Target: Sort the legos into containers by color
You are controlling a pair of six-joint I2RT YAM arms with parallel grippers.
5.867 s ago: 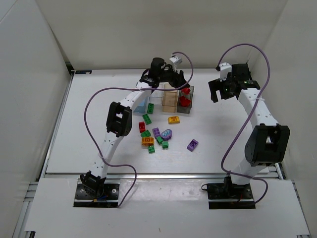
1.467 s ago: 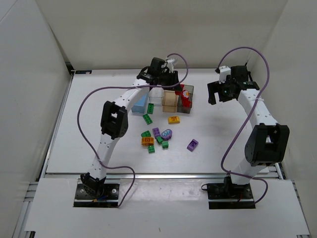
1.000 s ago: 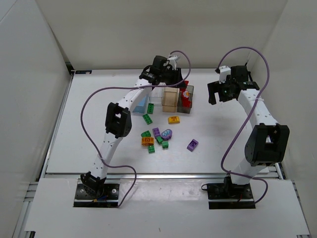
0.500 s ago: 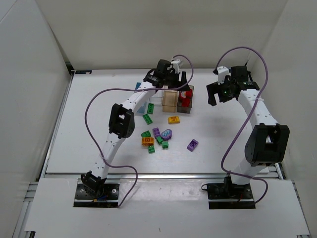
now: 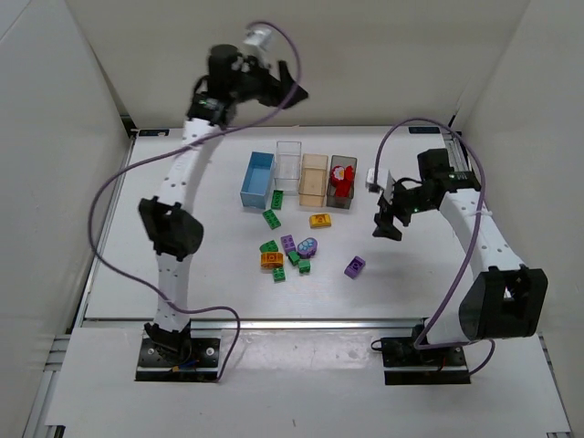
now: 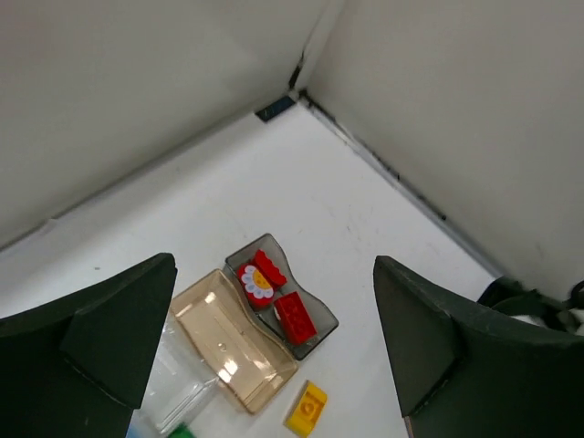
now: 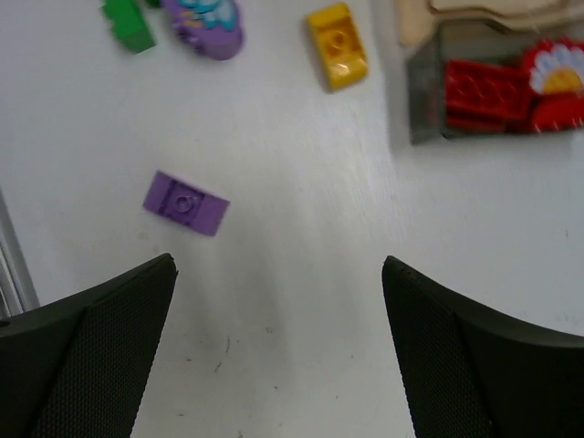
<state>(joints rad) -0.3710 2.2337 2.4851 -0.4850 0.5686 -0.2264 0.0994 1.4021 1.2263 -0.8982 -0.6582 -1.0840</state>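
Four bins stand in a row: light blue [image 5: 258,179], clear [image 5: 288,169], peach-tan [image 5: 313,179] and dark grey [image 5: 341,181]. The grey bin [image 6: 319,315] holds red bricks [image 6: 294,317], one with a flower [image 6: 258,281]. Loose green, purple and orange-yellow bricks lie in front, among them a yellow brick [image 5: 320,220] and a lone purple brick [image 5: 355,265]. My left gripper [image 5: 294,84] is open and empty, raised high behind the bins. My right gripper [image 5: 385,221] is open and empty above the table, right of the purple brick [image 7: 186,203].
The table's back wall and right wall meet behind the bins [image 6: 297,87]. Bare tabletop [image 7: 283,347] lies under my right gripper. Purple cables loop over both arms.
My left arm has lifted up and back from the grey bin. My right gripper has come forward towards the loose bricks. A red brick has gone from the pile.
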